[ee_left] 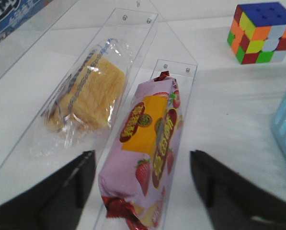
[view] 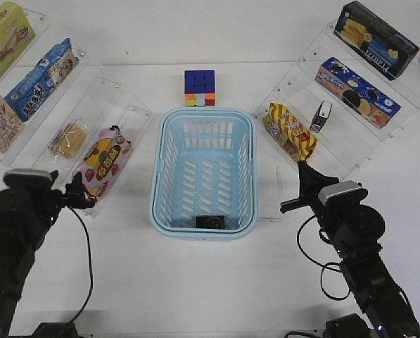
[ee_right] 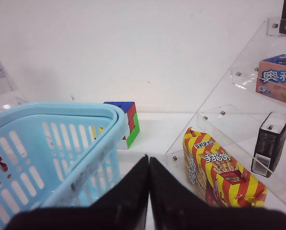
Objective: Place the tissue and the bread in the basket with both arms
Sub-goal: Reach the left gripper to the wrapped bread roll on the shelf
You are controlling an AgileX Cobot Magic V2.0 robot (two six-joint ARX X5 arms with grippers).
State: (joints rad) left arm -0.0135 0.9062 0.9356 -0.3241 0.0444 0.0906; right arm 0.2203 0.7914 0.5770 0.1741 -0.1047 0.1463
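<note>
Both pincers hang near me, either side of the basket (view: 204, 169). Left pincer (view: 83, 191): fingers spread wide, nothing between them, poised over the near end of the pink strawberry snack bag (view: 104, 160) in its clear tray. In the left wrist view that left pincer (ee_left: 143, 184) straddles the bag (ee_left: 150, 151), fingers clear of it on either side. Right pincer (view: 302, 184): fingers pressed together, tips meeting in the right wrist view (ee_right: 148, 165), nothing held.

Basket sits on the white table (view: 217, 282) between my arms. One tissue pack (view: 210, 222) lies flat at its near end, inside. Rest of the basket floor bare.

Bread (view: 68, 139) lies in the clear tray just left of the pink bag, wrapped, untouched; same bun in the left wrist view (ee_left: 91, 91).

Right side: red-and-yellow striped snack bag (view: 289, 132) on the lowest acrylic shelf, second tissue pack (view: 321, 116) standing upright just beyond it.

Farther: puzzle cube (view: 200, 88) behind the basket's far rim. Biscuit boxes (view: 357, 91) on upper right shelves.
</note>
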